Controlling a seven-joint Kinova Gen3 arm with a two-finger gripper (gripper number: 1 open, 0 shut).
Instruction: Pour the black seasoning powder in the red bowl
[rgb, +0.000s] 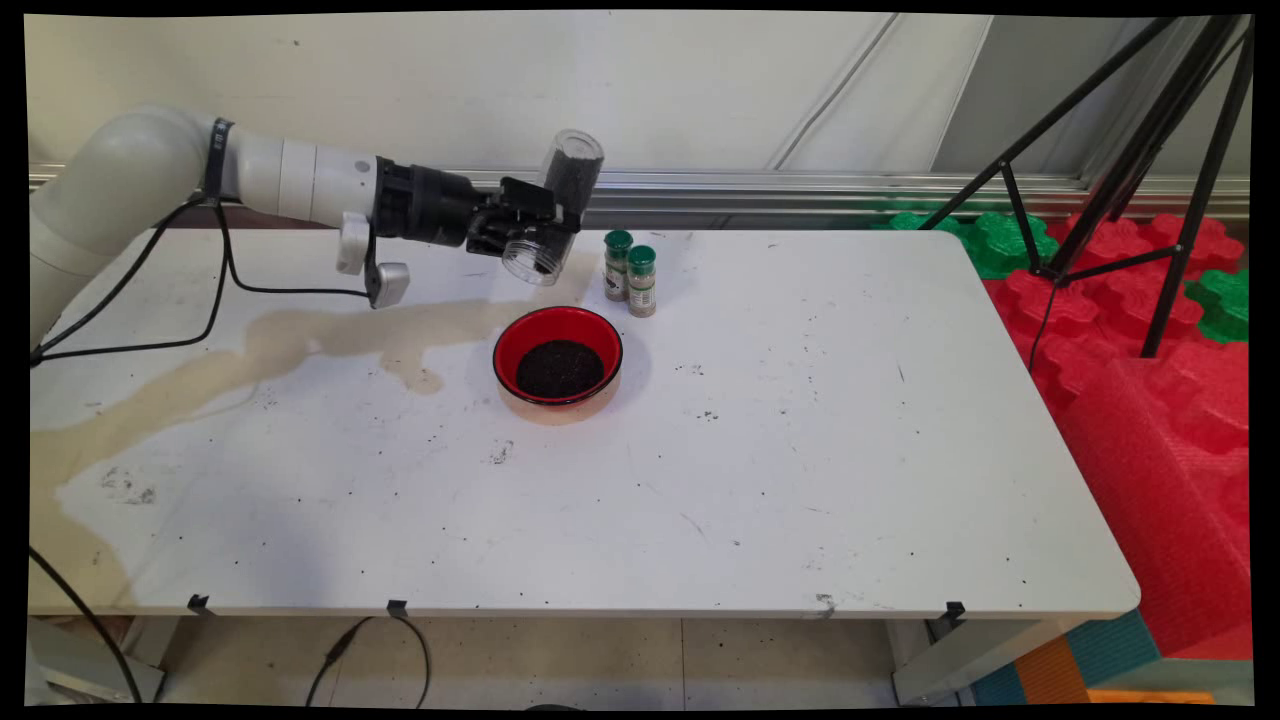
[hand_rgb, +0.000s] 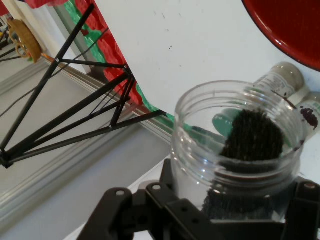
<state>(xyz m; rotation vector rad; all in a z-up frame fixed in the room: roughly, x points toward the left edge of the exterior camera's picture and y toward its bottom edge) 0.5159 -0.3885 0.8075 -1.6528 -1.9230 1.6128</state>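
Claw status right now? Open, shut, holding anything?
Claw: shut on a clear plastic jar of dark grains, held tilted with its open mouth lowest, above and behind the red bowl.

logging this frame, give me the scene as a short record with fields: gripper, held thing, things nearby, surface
gripper: gripper, shut on the clear jar
held thing: clear jar, tilted with its open mouth lower, dark grains inside
below: red bowl holding dark grains
nearby: two green-capped spice bottles, upright beside the bowl
surface: white table, the arm's shadow at its left
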